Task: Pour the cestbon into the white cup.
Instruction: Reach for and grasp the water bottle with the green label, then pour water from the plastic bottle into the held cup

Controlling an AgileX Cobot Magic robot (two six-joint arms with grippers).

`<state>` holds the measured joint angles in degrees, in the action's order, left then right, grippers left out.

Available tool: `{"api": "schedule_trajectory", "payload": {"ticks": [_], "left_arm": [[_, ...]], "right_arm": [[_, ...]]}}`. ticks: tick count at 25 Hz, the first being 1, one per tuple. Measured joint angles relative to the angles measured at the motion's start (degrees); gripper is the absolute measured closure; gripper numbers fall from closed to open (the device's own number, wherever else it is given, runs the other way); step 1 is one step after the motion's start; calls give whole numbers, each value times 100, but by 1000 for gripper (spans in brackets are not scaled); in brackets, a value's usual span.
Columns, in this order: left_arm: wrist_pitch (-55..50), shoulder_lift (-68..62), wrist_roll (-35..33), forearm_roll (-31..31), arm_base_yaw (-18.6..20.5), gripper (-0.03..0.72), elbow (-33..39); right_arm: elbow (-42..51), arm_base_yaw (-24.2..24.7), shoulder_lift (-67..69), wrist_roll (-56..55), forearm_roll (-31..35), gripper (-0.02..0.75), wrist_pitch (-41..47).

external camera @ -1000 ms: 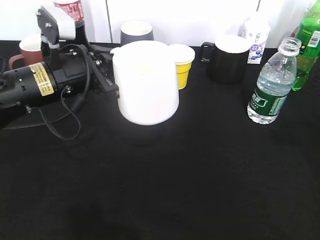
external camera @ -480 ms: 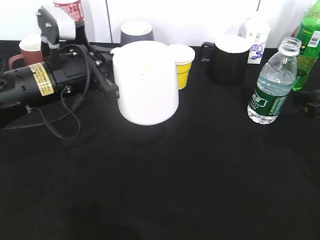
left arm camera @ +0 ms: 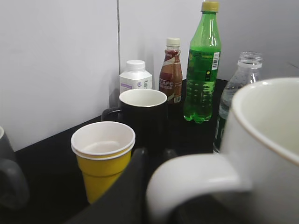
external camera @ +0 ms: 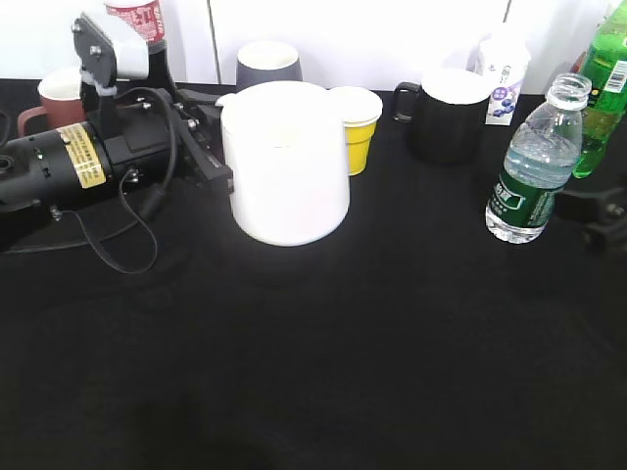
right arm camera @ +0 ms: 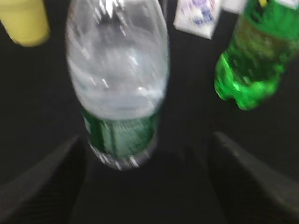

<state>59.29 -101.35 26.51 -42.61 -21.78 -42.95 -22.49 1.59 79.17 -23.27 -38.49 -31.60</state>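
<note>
No pouring had begun: the water bottle (external camera: 530, 166) stood upright and uncapped on the black worktop (external camera: 323, 343), partly full, and the white mug (external camera: 285, 160) showed no water that could be made out. The left tool (left arm camera: 140, 186) was at the mug's handle (left arm camera: 191, 179); its dark finger (left arm camera: 119, 196) lay against the near side of the loop, and the tool was clamped on the handle. That arm was roughly level, well above the worktop, wrist pointing toward the mug, which it held in the air directly ahead of it. The right tool (right arm camera: 149, 186) was spread wide, its two fingers (right arm camera: 42, 182) apart on either side of the bottle's middle and not touching it; the bottle stood just ahead of and between them. The right wrist view was blurred. In the exterior view only the tip of that arm showed, above the worktop and just beside the bottle. Beyond the right tool stood a green soda bottle (external camera: 605, 90) and a small carton (external camera: 503, 80); a yellow cup (external camera: 357, 127) and a black mug (external camera: 450, 113) stood near the white mug. In my judgement, remaining work comprised grasping the bottle, lifting, carrying it to the mug, and tipping.
</note>
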Motion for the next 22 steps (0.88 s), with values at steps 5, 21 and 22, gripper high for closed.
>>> {"api": "schedule_trajectory", "payload": {"ticks": [5,21,22], "left_arm": [[0,0,0,0,0,626,0],[-30,0,0,0,0,626,0],[-36,0,0,0,0,626,0]], "right_arm": [[0,0,1149,85,338,73,-1410],[-1115,0,3206,552,437,237,-3352],[-1115,0,3211,554,431,248,-3370]]}}
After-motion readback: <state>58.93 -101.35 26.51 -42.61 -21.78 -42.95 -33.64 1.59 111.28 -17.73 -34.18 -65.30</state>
